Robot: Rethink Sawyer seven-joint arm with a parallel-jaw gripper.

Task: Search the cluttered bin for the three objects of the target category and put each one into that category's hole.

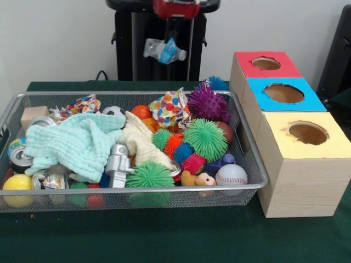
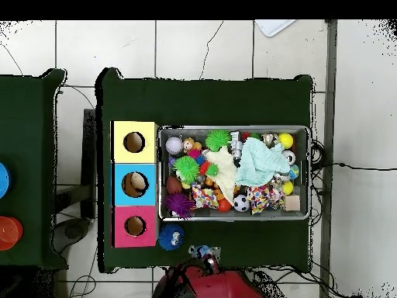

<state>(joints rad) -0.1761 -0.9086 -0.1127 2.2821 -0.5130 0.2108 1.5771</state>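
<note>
My gripper (image 1: 171, 37) hangs high in front of the black pedestal, shut on a see-through plastic bottle with a blue label (image 1: 164, 50). It holds the bottle in the air beyond the far rim of the wire bin (image 1: 137, 190). In the overhead view the bottle (image 2: 203, 251) is between the bin (image 2: 233, 128) and the robot's base, right of the red box. The red-topped hole (image 1: 266, 63) is the farthest of the three in the front view; it also shows in the overhead view (image 2: 135, 226). No other bottle shows clearly in the clutter.
The bin holds spiky balls, a mint cloth (image 1: 77, 142), a baseball (image 1: 231, 175), cans and toys. The blue-topped hole (image 1: 283, 93) and the yellow-topped hole (image 1: 307, 132) stand beside the red one. A blue spiky ball (image 1: 218, 83) lies outside the bin near the red box.
</note>
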